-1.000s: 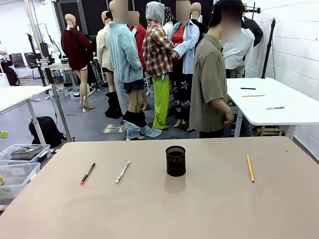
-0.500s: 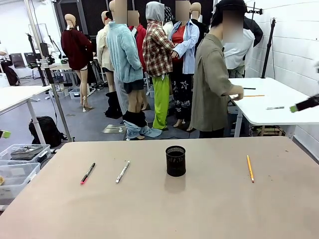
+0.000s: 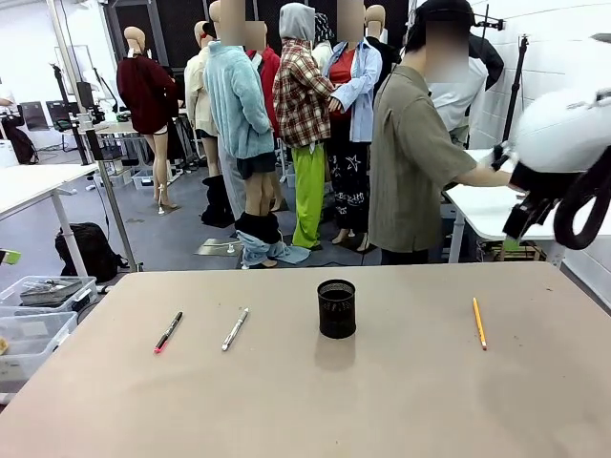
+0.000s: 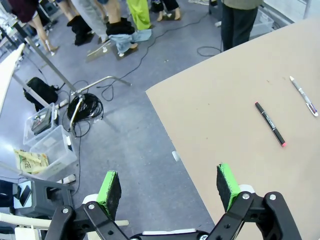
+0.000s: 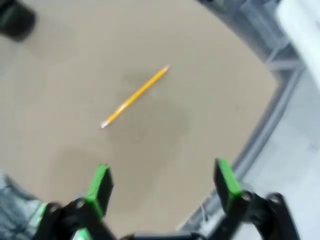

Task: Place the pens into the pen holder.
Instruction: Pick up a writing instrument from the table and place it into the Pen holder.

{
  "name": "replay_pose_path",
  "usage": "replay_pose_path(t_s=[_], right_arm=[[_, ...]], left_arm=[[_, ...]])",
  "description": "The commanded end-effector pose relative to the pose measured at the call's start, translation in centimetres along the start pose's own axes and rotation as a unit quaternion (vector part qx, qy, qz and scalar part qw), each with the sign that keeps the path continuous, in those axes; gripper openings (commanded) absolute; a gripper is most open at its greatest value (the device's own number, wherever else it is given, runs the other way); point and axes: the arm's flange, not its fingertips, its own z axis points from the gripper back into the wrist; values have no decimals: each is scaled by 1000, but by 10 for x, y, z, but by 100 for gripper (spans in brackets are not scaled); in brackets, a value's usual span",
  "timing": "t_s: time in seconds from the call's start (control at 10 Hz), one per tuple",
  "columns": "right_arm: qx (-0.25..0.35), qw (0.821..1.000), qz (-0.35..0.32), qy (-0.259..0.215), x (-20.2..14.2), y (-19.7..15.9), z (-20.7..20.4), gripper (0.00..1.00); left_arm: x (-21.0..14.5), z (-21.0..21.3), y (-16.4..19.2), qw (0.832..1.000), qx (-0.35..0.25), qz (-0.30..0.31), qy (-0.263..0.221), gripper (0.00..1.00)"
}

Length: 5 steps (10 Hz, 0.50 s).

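Note:
The black mesh pen holder (image 3: 336, 308) stands at the middle of the tan table (image 3: 305, 410). Left of it lie the black pen with a red-pink end (image 3: 168, 331) and the white-silver pen (image 3: 235, 328); the orange-yellow pencil (image 3: 478, 322) lies to its right. My right arm (image 3: 563, 153) hangs high at the right. In its blurred wrist view the right gripper (image 5: 162, 180) is open above the pencil (image 5: 135, 96), with the holder (image 5: 15, 20) far off. My left gripper (image 4: 170, 185) is open over the floor beside the table, the black pen (image 4: 270, 123) and white pen (image 4: 304, 95) ahead.
A person (image 3: 410, 143) stands beyond the far edge, turned away, reaching to a white table (image 3: 477, 205) behind. Plastic bins (image 4: 47, 150), cables (image 4: 85, 107) and a backpack (image 4: 40, 92) sit on the floor left of the table. The table's right edge (image 5: 260, 125) runs near the pencil.
My right arm has swung into the front view from the right, high above the table. The person has turned and reached toward the white table. The pens and holder have not moved.

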Motion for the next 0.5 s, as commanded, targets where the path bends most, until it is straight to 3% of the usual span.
replay_pose_path(t_s=[0.0,0.4], right_arm=[[16,998,-19,49,16,17,-13,100],[8,976,-199,88,-9,23,-80,100]], left_arm=[[0,-2,1,1000,6,9,0,100],[0,-2,1,1000,6,9,0,100]])
